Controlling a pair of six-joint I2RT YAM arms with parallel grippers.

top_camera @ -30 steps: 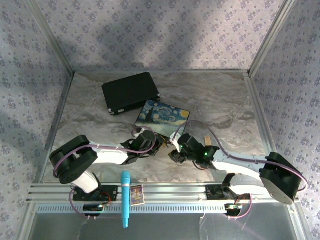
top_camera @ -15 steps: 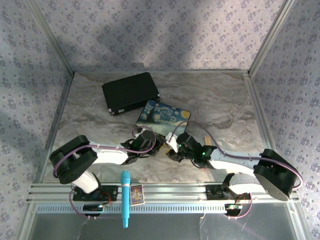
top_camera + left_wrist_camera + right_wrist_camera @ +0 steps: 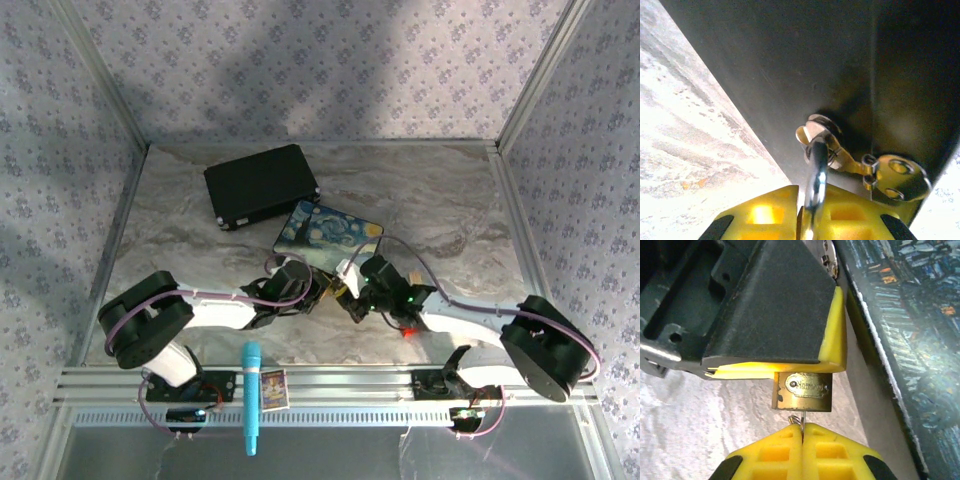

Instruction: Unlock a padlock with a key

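The brass padlock hangs beside the painted box, its body facing the right wrist camera. My right gripper is shut on the thin silver key, whose tip enters the bottom of the padlock. The padlock's silver shackle passes through the box's brass hasp, and my left gripper is shut on that shackle. From above, the left gripper and the right gripper meet at the near edge of the painted box, with the padlock tiny between them.
A black case lies at the back left. A blue pen-like stick and a small card rest on the front rail. A red block sits by the right forearm, a tan block behind it.
My right gripper has slid left and a little away from the rail, up to the padlock, uncovering the red block behind it. The left arm has held still.
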